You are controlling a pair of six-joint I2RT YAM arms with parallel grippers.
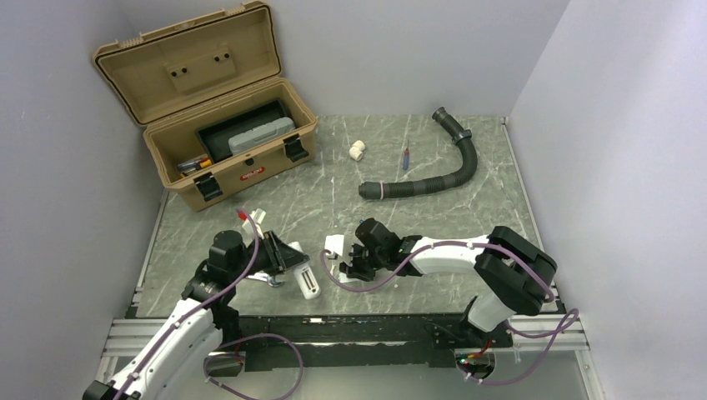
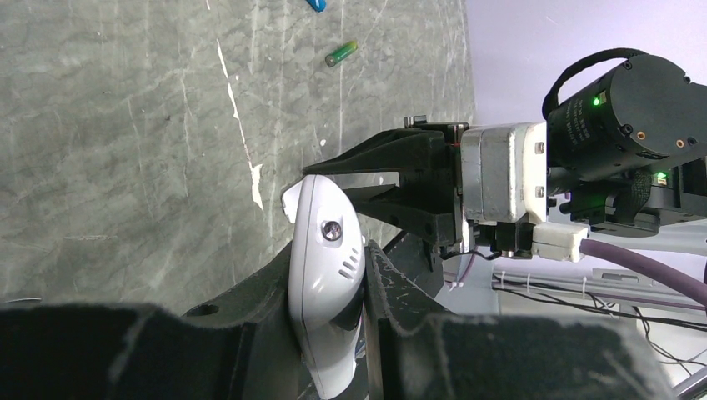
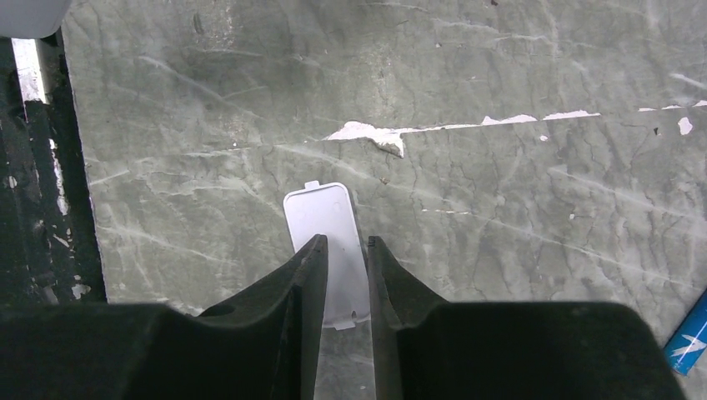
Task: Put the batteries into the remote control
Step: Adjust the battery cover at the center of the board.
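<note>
My left fingers (image 2: 329, 265) are pinched tight on the remote control (image 2: 325, 292), holding it on edge with its screwed back toward my wrist camera. My right fingers (image 3: 343, 243) stand only a narrow gap apart, directly over a small white cover (image 3: 318, 208) lying flat on the bench (image 3: 500, 167). I cannot tell whether they touch it. The green battery (image 2: 342, 53) lies loose on the bench further out. The blue battery (image 3: 689, 342) lies loose too, and both are well apart from the remote control.
</note>
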